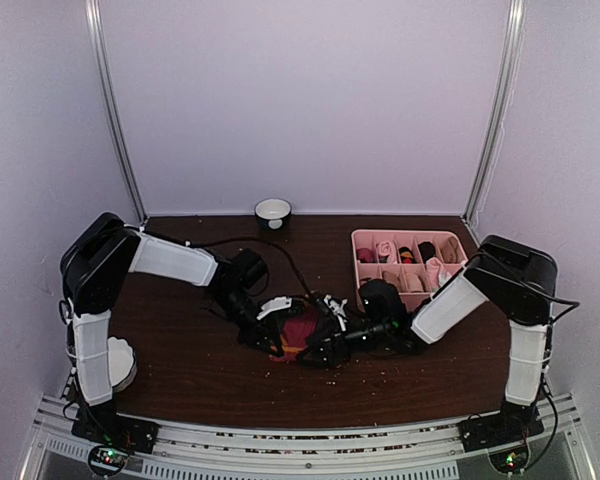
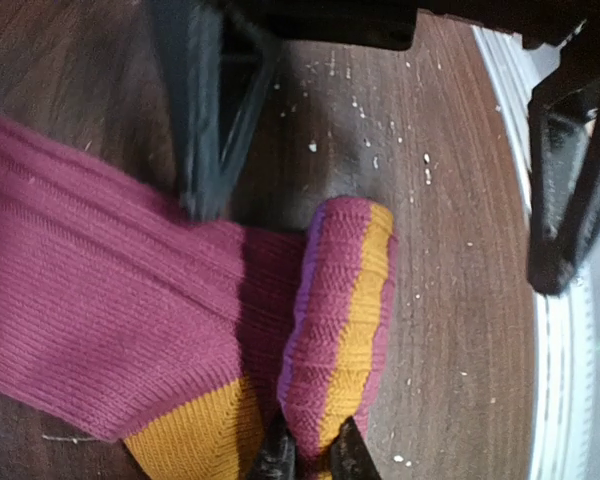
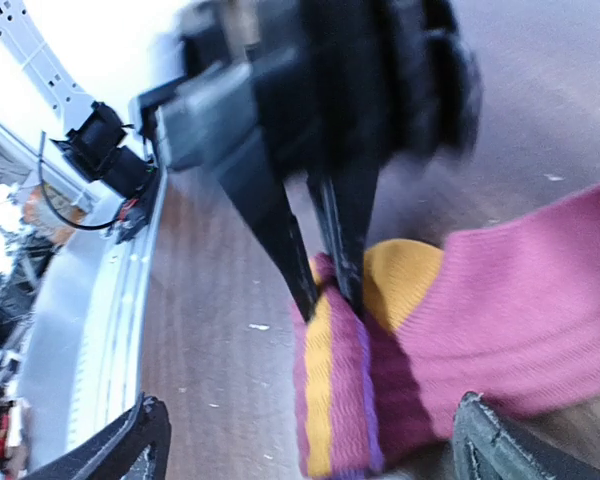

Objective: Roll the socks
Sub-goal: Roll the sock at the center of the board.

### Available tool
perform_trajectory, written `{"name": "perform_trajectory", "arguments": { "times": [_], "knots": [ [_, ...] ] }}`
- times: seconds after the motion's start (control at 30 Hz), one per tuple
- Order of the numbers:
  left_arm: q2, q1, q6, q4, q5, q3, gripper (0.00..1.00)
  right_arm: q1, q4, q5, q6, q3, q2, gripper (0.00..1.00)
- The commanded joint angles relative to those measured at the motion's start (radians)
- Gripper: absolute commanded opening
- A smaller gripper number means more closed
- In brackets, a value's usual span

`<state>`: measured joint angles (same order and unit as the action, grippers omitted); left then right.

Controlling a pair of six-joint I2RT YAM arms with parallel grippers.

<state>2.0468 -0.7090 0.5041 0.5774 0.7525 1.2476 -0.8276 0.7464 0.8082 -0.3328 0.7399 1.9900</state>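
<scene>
The dark red sock [image 1: 300, 328] lies on the table's middle, its body flat [image 2: 100, 300], with an orange patch and its purple-and-orange striped cuff [image 2: 340, 310] folded up into a ridge. My left gripper [image 2: 312, 458] is shut on the near end of that cuff; it also shows from the right wrist view [image 3: 330, 295], pinching the cuff's top. My right gripper [image 3: 315, 445] is wide open, its fingers [image 2: 202, 120] straddling the cuff without gripping it. In the top view both grippers meet over the sock. Tan socks are in view in the tray.
A pink divided tray [image 1: 462, 250] with small rolled socks stands at the back right. A white bowl [image 1: 272, 211] sits at the back wall. A white round object [image 1: 123, 362] lies by the left arm's base. The table's metal front rail [image 2: 555, 380] is close.
</scene>
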Motion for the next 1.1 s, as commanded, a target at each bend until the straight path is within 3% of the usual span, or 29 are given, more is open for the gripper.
{"name": "perform_trajectory", "arguments": {
  "times": [0.0, 0.2, 0.3, 0.37, 0.47, 0.53, 0.6, 0.73, 0.97, 1.07],
  "knots": [
    [0.063, 0.041, -0.060, 0.134, 0.019, 0.025, 0.04, 0.009, -0.151, -0.247, 0.002, -0.145, 0.024, 1.00],
    [0.084, 0.043, -0.085, 0.212, 0.012, 0.072, 0.04, -0.001, -0.033, -0.468, 0.037, -0.301, -0.156, 1.00],
    [0.097, 0.043, -0.105, 0.243, -0.009, 0.091, 0.04, 0.017, 0.214, -0.573, -0.122, -0.416, -0.229, 1.00],
    [0.123, 0.044, -0.117, 0.275, 0.001, 0.115, 0.04, 0.048, 0.429, -0.555, -0.257, -0.481, -0.206, 1.00],
    [0.151, 0.045, -0.133, 0.307, 0.012, 0.143, 0.04, 0.108, 0.600, -0.331, -0.321, -0.426, -0.058, 1.00],
    [0.164, 0.046, -0.140, 0.321, 0.012, 0.159, 0.04, 0.094, 0.583, -0.361, -0.265, -0.426, -0.047, 1.00],
    [0.169, 0.047, -0.143, 0.327, 0.008, 0.163, 0.04, 0.030, 0.493, -0.505, -0.117, -0.459, -0.125, 1.00],
    [0.191, 0.058, -0.156, 0.345, 0.012, 0.172, 0.04, -0.115, 0.077, -0.733, 0.162, -0.393, -0.300, 1.00],
    [0.241, 0.063, -0.193, 0.388, 0.009, 0.218, 0.05, -0.210, -0.196, -0.746, 0.407, -0.236, -0.319, 1.00],
    [0.271, 0.072, -0.206, 0.422, 0.015, 0.246, 0.05, -0.264, -0.294, -0.779, 0.523, -0.136, -0.286, 0.88]
  ]
}}
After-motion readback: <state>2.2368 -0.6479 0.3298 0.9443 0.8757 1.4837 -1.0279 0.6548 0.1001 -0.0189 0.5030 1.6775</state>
